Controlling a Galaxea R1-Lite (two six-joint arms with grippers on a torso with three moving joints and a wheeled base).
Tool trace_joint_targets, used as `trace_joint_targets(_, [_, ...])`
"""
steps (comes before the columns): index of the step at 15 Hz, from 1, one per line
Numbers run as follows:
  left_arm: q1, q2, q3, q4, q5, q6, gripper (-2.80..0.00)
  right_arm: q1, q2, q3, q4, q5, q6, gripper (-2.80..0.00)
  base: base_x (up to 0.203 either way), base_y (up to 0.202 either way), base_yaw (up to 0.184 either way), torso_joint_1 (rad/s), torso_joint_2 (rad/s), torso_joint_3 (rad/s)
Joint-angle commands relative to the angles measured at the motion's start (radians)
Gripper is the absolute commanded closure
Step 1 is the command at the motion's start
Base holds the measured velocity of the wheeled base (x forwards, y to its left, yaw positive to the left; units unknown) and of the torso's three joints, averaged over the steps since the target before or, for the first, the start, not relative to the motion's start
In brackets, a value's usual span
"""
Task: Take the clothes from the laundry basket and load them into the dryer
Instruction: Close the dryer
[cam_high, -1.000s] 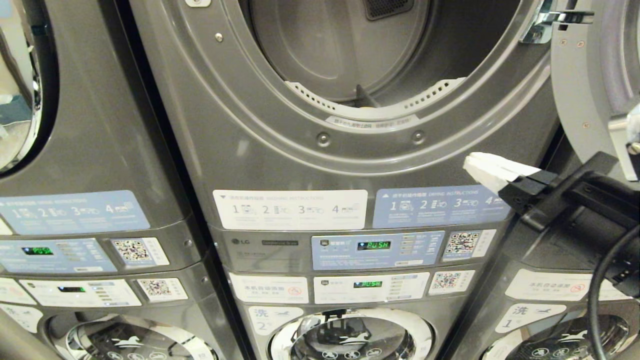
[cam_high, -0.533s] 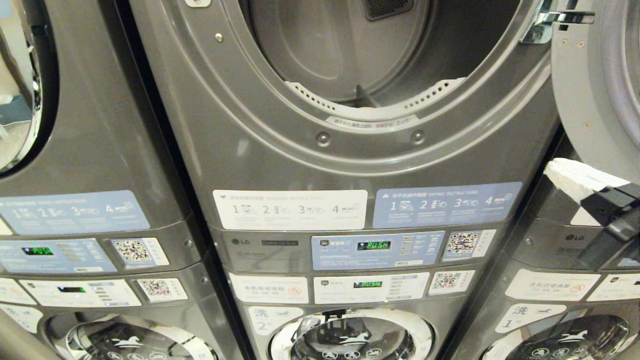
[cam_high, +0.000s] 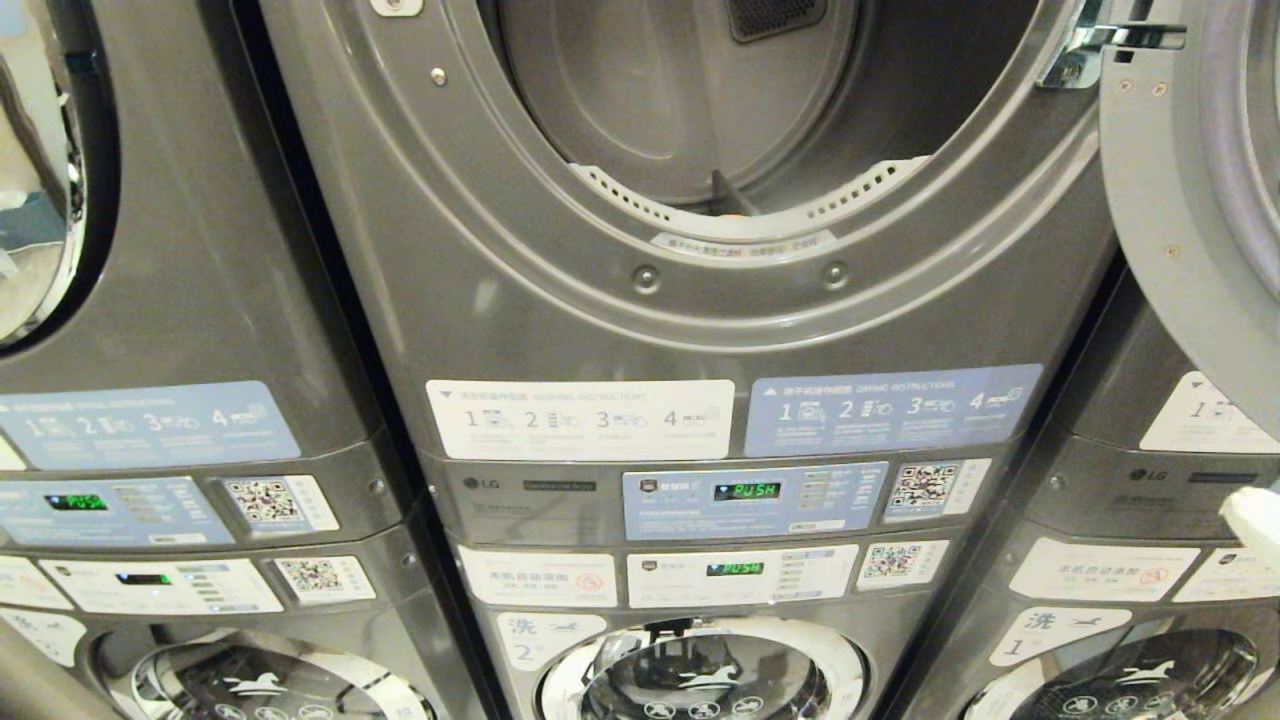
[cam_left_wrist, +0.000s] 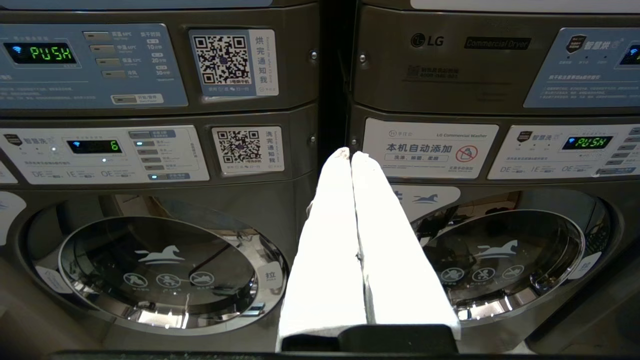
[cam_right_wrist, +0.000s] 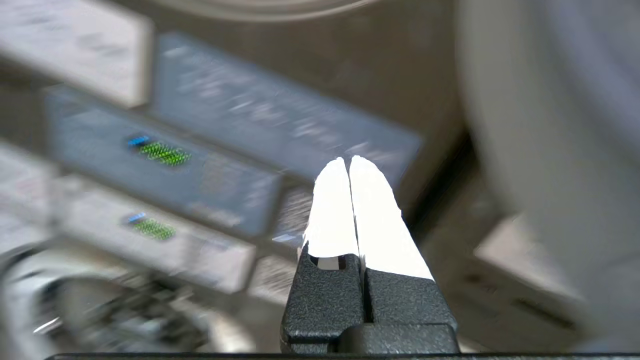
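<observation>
the dryer (cam_high: 700, 200) gapes, its door (cam_high: 1190, 200) swung right above the right end effector (cam_high: 1255, 520), pinched empty.

dryer (cam_high: 520, 270): dark grey | control panel (cam_high: 755, 500): pale blue, green display | right gripper (cam_right_wrist: 349, 162) fingers (cam_right_wrist: 332, 215): white

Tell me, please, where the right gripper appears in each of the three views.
Head view: the right gripper shows only its white tip, at the right edge, below the middle.
Left wrist view: not in it; the shut white fingers there belong to the left gripper.
Right wrist view: centre, lower half, shut.
Shared landmark: the green washer display; the blurred lower green light is probably the same one.
</observation>
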Motion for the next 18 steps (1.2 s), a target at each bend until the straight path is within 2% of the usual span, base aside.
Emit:
trace_joint_targets(1, [0.000, 0.000, 0.000, 0.000, 0.000, 0.000, 0.00, 0.002, -0.046, 0.073, 0.000, 0.077, 0.034, 0.00, 0.000, 0.000, 0.000, 0.000, 0.00, 0.000])
trace_joint_targets(2, [0.000, 0.000, 0.000, -0.001, 0.000, 0.000, 0.00, 0.003, -0.051, 0.113, 0.021, 0.125, 0.091, 0.00, 0.000, 0.000, 0.000, 0.000, 0.00, 0.000])
trace_joint_targets(3, [0.001, 0.000, 0.000, -0.001, 0.000, -0.001, 0.00, 0.003, -0.067, 0.123, 0.105, 0.153, 0.138, 0.00, 0.000, 0.000, 0.000, 0.000, 0.00, 0.000])
trace_joint_targets(5, [0.000, 0.000, 0.000, -0.001, 0.001, -0.001, 0.00, 0.003, -0.165, 0.124, 0.356, 0.202, 0.211, 0.00, 0.000, 0.000, 0.000, 0.000, 0.00, 0.000])
trace_joint_targets(7, [0.000, 0.000, 0.000, 0.000, 0.001, -0.002, 0.00, 0.007, -0.334, 0.110, 0.662, 0.255, 0.237, 0.00, 0.000, 0.000, 0.000, 0.000, 0.00, 0.000])
trace_joint_targets(8, [0.001, 0.000, 0.000, 0.000, 0.001, -0.001, 0.00, 0.010, -0.395, 0.089, 0.832, 0.263, 0.241, 0.00, 0.000, 0.000, 0.000, 0.000, 0.00, 0.000])
trace_joint_targets(9, [0.001, 0.000, 0.000, 0.000, 0.003, -0.001, 0.00, 0.010, -0.461, 0.075, 0.943, 0.260, 0.245, 0.00, 0.000, 0.000, 0.000, 0.000, 0.00, 0.000])
trace_joint_targets(11, [0.001, 0.000, 0.000, 0.004, 0.003, 0.021, 0.00, -0.035, -0.487, 0.057, 0.989, 0.243, 0.250, 0.00, 0.000, 0.000, 0.000, 0.000, 0.00, 0.000])
trace_joint_targets(12, [0.000, 0.000, 0.000, 0.005, 0.001, 0.032, 0.00, -0.114, -0.461, 0.051, 0.999, 0.238, 0.250, 0.00, 0.000, 0.000, 0.000, 0.000, 0.00, 0.000])
trace_joint_targets(14, [0.001, 0.000, 0.000, 0.005, 0.001, 0.034, 0.00, -0.325, -0.444, 0.045, 1.011, 0.233, 0.250, 0.00, 0.000, 0.000, 0.000, 0.000, 0.00, 0.000])
trace_joint_targets(15, [0.001, 0.000, 0.000, 0.004, 0.001, 0.033, 0.00, -0.389, -0.470, 0.044, 1.013, 0.236, 0.251, 0.00, 0.000, 0.000, 0.000, 0.000, 0.00, 0.000])
trace_joint_targets(18, [0.001, 0.000, 0.000, 0.003, 0.001, 0.027, 0.00, -0.438, -0.701, 0.060, 0.977, 0.259, 0.255, 0.00, 0.000, 0.000, 0.000, 0.000, 0.00, 0.000])
